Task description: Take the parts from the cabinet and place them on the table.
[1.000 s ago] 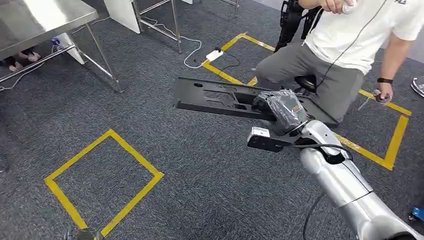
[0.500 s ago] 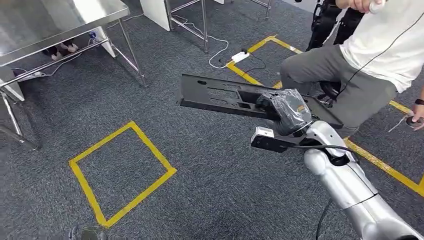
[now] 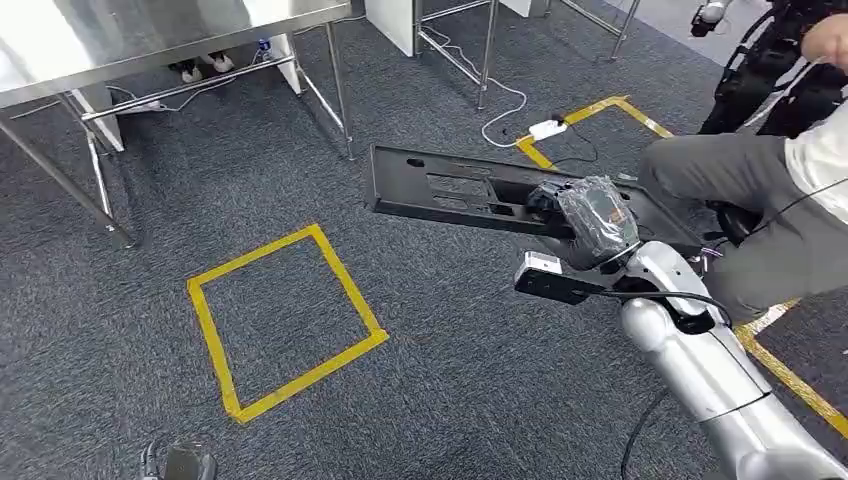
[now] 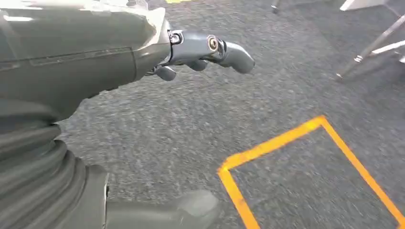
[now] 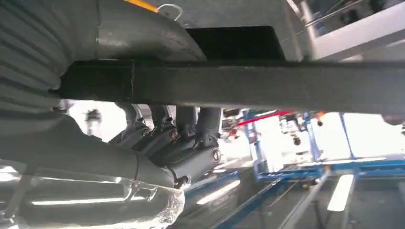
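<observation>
Carrying step: right hand (image 3: 590, 222) grips the long black part (image 3: 450, 190) above carpet; left hand (image 4: 200, 52) hangs empty, fingers apart; next, reach the steel table (image 3: 150, 35)

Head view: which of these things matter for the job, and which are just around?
For the job:
black part, held in the right hand
steel table

Just around:
yellow tape square
white power strip
seated person
</observation>
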Controlling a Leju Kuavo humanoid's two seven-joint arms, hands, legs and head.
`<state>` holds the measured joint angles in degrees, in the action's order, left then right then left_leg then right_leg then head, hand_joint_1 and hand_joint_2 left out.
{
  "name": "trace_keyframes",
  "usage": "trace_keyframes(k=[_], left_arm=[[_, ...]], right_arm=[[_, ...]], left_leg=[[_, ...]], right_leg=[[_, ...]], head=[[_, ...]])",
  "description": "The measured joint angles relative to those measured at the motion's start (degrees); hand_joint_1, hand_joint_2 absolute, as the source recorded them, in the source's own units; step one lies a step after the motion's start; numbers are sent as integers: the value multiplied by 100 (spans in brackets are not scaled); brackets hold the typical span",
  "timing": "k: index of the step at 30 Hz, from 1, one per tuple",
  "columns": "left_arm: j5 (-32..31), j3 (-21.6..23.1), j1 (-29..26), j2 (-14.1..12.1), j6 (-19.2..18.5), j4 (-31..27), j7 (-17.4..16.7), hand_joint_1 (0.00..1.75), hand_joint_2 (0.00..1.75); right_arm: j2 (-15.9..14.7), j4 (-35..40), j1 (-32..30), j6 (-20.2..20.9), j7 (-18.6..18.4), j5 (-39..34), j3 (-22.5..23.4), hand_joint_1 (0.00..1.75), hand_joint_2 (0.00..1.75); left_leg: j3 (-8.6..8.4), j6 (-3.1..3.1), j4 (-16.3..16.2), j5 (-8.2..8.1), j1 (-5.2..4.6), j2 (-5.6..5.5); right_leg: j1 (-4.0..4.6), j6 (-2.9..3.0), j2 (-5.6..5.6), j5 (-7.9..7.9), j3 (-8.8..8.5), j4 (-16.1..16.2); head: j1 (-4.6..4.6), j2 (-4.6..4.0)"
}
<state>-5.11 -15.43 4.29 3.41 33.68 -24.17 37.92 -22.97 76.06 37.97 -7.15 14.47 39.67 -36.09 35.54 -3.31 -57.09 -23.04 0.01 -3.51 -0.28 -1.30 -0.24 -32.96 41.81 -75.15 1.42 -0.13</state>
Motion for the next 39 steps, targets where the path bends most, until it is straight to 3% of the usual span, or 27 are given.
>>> trace_keyframes(k=[2,3,4,6,8,9,10,11,13,14,17,18,19,20,21,24,25,26,27,28,30,31,33,35,36,37,39], left_arm=[[0,31,21,6,0,26,0,0,175],[2,37,39,9,0,33,0,0,175],[7,39,56,7,2,39,0,0,175],[17,44,74,-2,11,59,-2,0,175],[26,42,67,-4,11,87,0,0,175],[26,48,66,-13,15,98,0,0,175],[24,52,77,-9,17,109,0,0,175],[31,52,95,-13,17,111,0,0,175],[42,48,96,-11,20,129,0,0,175],[42,50,93,-4,20,148,0,0,175],[48,48,93,-4,20,170,0,0,175],[48,48,94,-9,20,173,0,0,175],[50,48,97,-11,26,173,0,0,175],[70,46,103,-13,39,173,0,0,175],[96,46,119,-15,55,175,0,0,175],[144,46,103,-11,83,177,0,0,175],[146,44,97,-13,87,175,0,0,175],[146,48,78,4,87,168,0,0,175],[146,52,86,7,85,166,0,0,175],[144,57,90,0,75,166,0,0,175],[144,68,67,7,59,166,0,0,175],[144,70,51,11,52,166,0,0,175],[144,72,37,15,13,168,0,0,175],[144,74,37,13,7,168,-2,0,175],[144,74,37,4,4,168,-2,0,175],[144,76,30,-2,2,168,0,0,175],[144,79,-14,-2,2,168,0,0,175]], right_arm=[[-9,2,11,0,2,-2,4,147,175],[-17,2,28,0,2,-2,7,147,175],[-24,2,37,0,2,-2,2,147,175],[-26,4,34,2,4,-4,-7,147,175],[2,7,40,6,4,-7,-11,147,175],[20,7,76,13,13,-9,-13,147,175],[20,9,95,22,13,-9,-11,147,175],[20,9,117,28,17,-18,-9,147,175],[15,7,130,68,17,-24,-13,147,175],[18,7,128,81,17,-24,-18,147,175],[18,7,131,85,20,-26,-46,147,175],[22,7,134,85,20,-26,-48,147,175],[26,7,142,85,24,-37,-48,147,175],[26,7,153,85,37,-52,-48,147,175],[24,4,179,85,53,-74,-46,147,175],[39,-15,231,83,81,-146,-65,147,175],[59,-17,240,79,90,-164,-70,147,175],[63,-26,238,76,90,-177,-70,147,175],[61,-31,247,70,96,-190,-70,147,175],[48,-37,242,68,98,-195,-74,147,175],[28,-63,190,66,90,-195,-85,147,175],[24,-77,160,66,87,-195,-85,147,175],[24,-90,145,63,87,-195,-85,147,175],[18,-92,151,61,87,-197,-70,147,175],[11,-105,156,57,87,-199,-70,147,175],[7,-111,149,57,87,-197,-70,147,175],[18,-122,140,46,89,-195,-72,147,175]], left_leg=[[-6,19,-29,-11,16,-151],[3,48,-64,-31,23,-229],[32,78,-86,-43,20,-282],[92,142,-103,-39,-1,-383],[111,199,-82,-15,22,-473],[132,225,-130,-61,23,-317],[200,264,-308,-185,-22,37],[360,295,-650,-382,-3,209],[804,327,-1530,-764,35,313],[1008,344,-1885,-843,51,323],[917,346,-1605,-560,63,346],[685,326,-1152,-316,61,388],[380,287,-591,-72,48,516],[153,229,-184,13,7,797],[135,224,-134,-31,-42,780],[185,175,-134,-31,-62,579],[100,114,-46,22,-34,497],[73,93,2,43,-10,442],[68,36,9,65,18,401],[70,32,10,63,24,321],[70,24,9,57,26,158],[69,25,6,57,26,76],[67,39,-14,50,42,-82],[71,88,-68,19,61,-195],[117,158,-149,-25,21,-286],[132,184,-138,-19,26,-326],[143,229,-108,8,45,-399]], right_leg=[[-43,-125,39,426,-362,851],[-91,-188,194,672,-634,1437],[-126,-182,385,696,-704,1653],[-84,-83,262,732,-756,1674],[-65,-37,171,738,-755,1677],[-122,15,111,764,-777,1709],[-118,65,63,746,-792,1711],[-102,115,11,734,-804,1711],[-79,144,-103,714,-819,1710],[-75,155,-170,705,-821,1710],[-69,168,-291,689,-838,1709],[-66,155,-344,671,-859,1709],[-59,143,-399,651,-888,1709],[-44,127,-452,635,-914,1711],[30,85,-499,605,-908,1701],[18,37,-665,589,-940,1741],[97,-13,-737,554,-955,1746],[21,-30,-469,499,-901,1631],[15,6,-212,367,-777,1346],[-10,45,-68,159,-531,845],[-31,35,-2,-126,-48,-29],[-39,-10,1,-103,47,-128],[-76,-138,9,246,-193,504],[-140,-243,147,614,-588,1356],[-129,-201,319,672,-756,1637],[-124,-128,244,683,-750,1640],[-101,-65,174,688,-753,1624]], head=[[-2,0],[-7,0],[-18,0],[-9,0],[-13,0],[-15,0],[26,0],[44,0],[39,0],[37,0],[39,0],[39,0],[39,0],[39,0],[31,0],[20,0],[33,0],[18,0],[24,0],[-26,0],[-28,0],[-22,0],[-26,0],[-31,0],[-44,0],[-35,0],[-33,0]])
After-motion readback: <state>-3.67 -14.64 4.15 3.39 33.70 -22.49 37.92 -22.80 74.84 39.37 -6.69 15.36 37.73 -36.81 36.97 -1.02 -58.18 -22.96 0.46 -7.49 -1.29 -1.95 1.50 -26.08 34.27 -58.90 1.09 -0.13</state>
